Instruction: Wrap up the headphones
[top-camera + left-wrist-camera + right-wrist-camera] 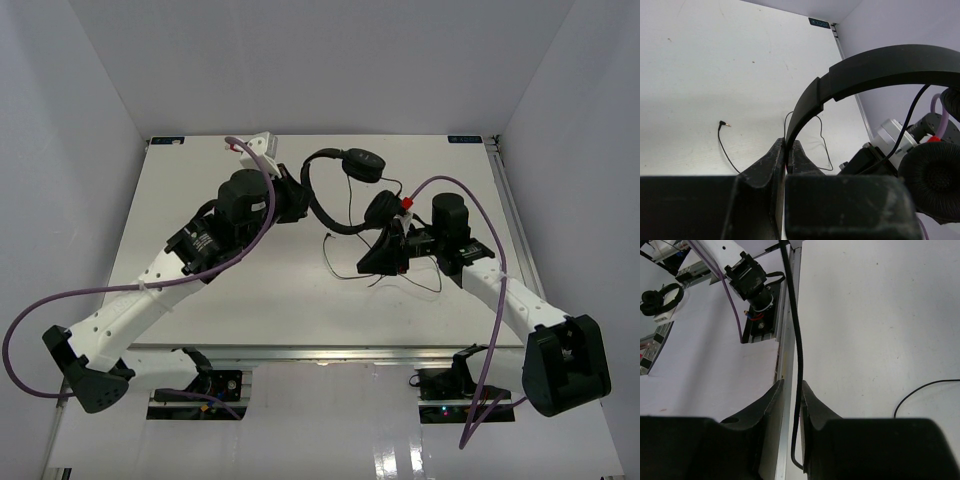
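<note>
Black headphones [362, 164] are near the middle of the table [250, 300], a bit toward the far edge. My left gripper [788, 155] is pinched tight on the headband [880, 65]. I think that keeps them from sliding. My right gripper [792, 395] is loose around the cord [799, 355], ready to loop it round. The plug [728, 125] lies loose on the table, so I think the wrapping is mostly not done.
</note>
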